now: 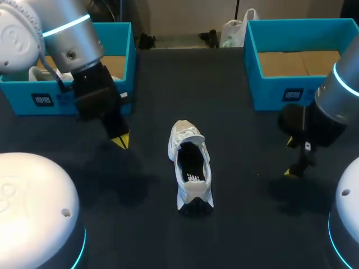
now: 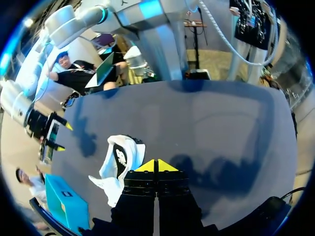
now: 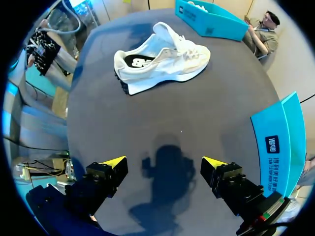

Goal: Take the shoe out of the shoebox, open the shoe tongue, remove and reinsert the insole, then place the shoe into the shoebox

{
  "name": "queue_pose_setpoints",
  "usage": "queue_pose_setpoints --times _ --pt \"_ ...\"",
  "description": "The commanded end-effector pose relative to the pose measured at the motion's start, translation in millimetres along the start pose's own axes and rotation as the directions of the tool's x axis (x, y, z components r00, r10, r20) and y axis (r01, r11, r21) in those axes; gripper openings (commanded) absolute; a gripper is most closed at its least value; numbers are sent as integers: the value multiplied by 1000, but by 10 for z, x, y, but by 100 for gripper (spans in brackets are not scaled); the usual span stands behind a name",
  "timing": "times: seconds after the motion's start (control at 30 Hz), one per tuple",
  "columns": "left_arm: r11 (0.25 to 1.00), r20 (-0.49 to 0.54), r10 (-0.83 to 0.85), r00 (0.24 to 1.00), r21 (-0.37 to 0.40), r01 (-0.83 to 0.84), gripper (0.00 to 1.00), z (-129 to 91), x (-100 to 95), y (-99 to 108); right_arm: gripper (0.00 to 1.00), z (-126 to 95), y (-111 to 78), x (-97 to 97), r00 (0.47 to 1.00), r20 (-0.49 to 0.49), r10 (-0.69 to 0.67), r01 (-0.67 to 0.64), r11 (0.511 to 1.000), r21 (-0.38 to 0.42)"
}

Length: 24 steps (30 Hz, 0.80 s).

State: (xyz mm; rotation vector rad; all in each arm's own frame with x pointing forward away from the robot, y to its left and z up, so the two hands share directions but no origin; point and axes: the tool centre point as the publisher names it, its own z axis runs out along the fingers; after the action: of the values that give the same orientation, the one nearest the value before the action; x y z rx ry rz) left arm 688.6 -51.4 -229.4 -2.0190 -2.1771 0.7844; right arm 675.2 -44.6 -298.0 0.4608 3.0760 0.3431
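Left gripper point(image 2: 156, 166): fingers pressed together, empty; shoe point(image 1: 190, 168) at its 4 o'clock, long axis 12–6. Right gripper point(image 3: 167, 164): fingers wide, farther off.

The left shoebox point(image 1: 17, 95) and right shoebox point(image 1: 269, 87) each carry a dark front label point(image 1: 42, 100), its print illegible. A logo point(image 3: 135, 61) marks the shoe's point(image 3: 167, 56) insole point(image 1: 190, 162).

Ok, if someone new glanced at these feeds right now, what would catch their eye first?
The white shoe stands alone in the middle of the dark table, outside both boxes. Next come the bright blue boxes at the far corners, the left shoebox and the right shoebox. Then the yellow tips: the left hand shut on one side of the shoe, the right hand wide open on the other, neither touching it.
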Motion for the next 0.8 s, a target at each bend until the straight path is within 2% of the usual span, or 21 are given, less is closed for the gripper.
queue_pose_setpoints --times 0.03,0.3,0.53,0.67,0.8 --pt "999 -101 22 995 -44 -27 0 -109 -132 -52 100 1 -6 11 1000 2 0 0 1000 0" --pt "997 -184 64 981 -23 -70 0 -87 -151 -98 100 1 -6 11 1000 2 0 0 1000 0" --pt "991 -238 120 964 -31 -131 0 49 -332 -191 100 1 -6 11 1000 2 0 0 1000 0" --pt "985 -282 138 949 -64 -163 0 79 -406 -230 100 1 -6 11 1000 2 0 0 1000 0" --pt "986 -308 142 941 -36 -161 0 140 -459 -232 100 1 -6 11 1000 2 0 0 1000 0"
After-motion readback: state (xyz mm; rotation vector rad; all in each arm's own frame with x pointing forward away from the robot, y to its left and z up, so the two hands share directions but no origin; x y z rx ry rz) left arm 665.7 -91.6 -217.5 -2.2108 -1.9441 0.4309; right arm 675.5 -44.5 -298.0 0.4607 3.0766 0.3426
